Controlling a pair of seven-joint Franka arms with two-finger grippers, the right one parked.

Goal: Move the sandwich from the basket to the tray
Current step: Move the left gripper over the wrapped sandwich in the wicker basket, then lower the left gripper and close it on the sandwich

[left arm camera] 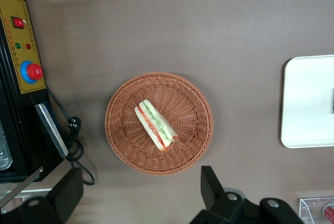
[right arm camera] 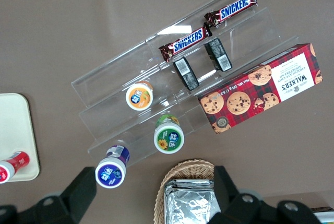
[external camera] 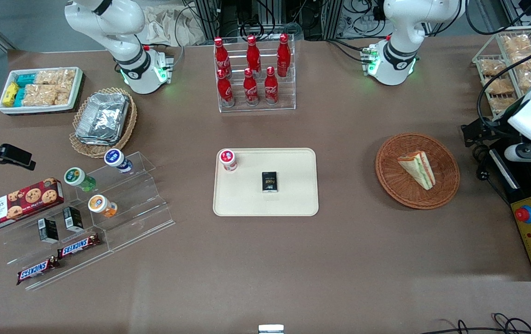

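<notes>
Sandwich [left arm camera: 156, 125] lies in basket [left arm camera: 194, 145], between the gripper's [left arm camera: 136, 195] spread fingers [left arm camera: 210, 185].

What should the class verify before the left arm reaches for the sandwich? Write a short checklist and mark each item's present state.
1. Sandwich lies in the basket, nothing on top of it: ok.
2. Gripper open, holding nothing: ok.
3. Gripper directly above the sandwich: not ok, it is high and off to the side of the basket.
4. Tray has bare space beside the black box and the red-capped bottle: ok.
5. Table between basket and tray free of objects: ok.
</notes>
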